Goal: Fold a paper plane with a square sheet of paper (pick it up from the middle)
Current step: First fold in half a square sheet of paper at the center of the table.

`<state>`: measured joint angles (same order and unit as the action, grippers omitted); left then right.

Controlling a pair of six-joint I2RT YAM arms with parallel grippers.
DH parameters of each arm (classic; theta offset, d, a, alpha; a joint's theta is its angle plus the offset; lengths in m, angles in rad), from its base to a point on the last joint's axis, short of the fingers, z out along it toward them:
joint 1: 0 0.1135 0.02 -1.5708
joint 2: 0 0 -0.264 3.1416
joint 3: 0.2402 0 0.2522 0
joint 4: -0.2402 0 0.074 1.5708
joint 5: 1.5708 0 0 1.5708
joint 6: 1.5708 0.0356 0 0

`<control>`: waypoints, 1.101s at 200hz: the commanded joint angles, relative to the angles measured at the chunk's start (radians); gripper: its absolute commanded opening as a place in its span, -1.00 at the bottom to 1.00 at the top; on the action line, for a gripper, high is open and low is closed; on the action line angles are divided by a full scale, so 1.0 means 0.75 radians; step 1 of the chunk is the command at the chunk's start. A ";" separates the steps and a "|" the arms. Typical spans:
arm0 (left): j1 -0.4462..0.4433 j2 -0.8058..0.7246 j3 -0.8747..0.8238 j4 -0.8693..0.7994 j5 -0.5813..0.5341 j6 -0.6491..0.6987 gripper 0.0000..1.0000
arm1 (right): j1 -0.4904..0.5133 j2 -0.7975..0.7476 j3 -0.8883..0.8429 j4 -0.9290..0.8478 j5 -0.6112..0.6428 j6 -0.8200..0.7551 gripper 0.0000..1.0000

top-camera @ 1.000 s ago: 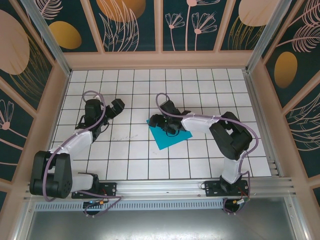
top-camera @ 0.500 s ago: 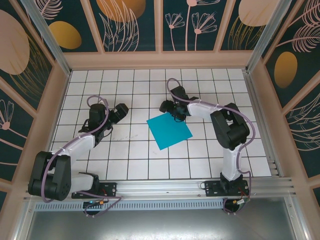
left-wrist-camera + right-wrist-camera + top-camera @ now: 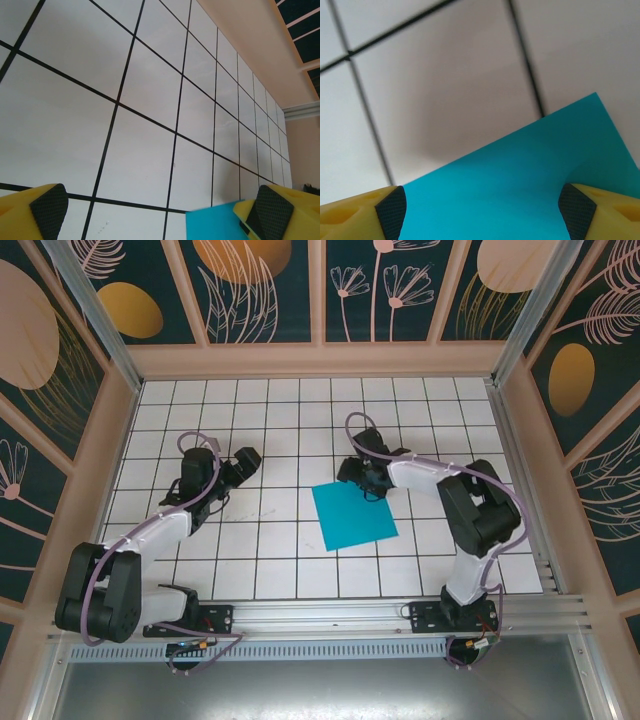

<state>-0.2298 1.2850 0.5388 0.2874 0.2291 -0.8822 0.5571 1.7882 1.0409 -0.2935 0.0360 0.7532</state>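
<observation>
Teal-cyan and flat, the square sheet of paper [image 3: 354, 515] lies on the tiled table [image 3: 270, 560], the right gripper [image 3: 368, 478] spread wide over its far edge, the left gripper [image 3: 243, 462] also spread, well apart.

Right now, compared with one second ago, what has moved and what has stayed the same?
The right pincer left the middle of the square sheet of paper, swung farther away, then returned to its far edge, open. The sheet slid right and slightly toward the robot, turning a little. The left pincer crept slightly right. Unchanged: the sheet is flat and unfolded; the left pincer is open.
</observation>
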 commanded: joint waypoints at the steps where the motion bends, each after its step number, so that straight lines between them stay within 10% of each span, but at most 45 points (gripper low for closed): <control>1: -0.011 0.019 -0.029 0.028 0.030 -0.037 0.97 | -0.006 -0.046 -0.038 -0.222 0.146 -0.032 0.69; 43: -0.014 0.031 -0.037 0.018 0.053 -0.053 0.97 | 0.067 -0.128 0.132 -0.404 0.083 -0.266 0.98; 220: -0.018 0.165 0.016 0.001 0.067 -0.063 0.97 | 0.186 0.072 -0.085 -0.400 0.025 -0.353 0.83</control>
<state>-0.2359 1.3987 0.5289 0.2871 0.2657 -0.9119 0.7120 1.7767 1.0527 -0.6170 0.0608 0.4950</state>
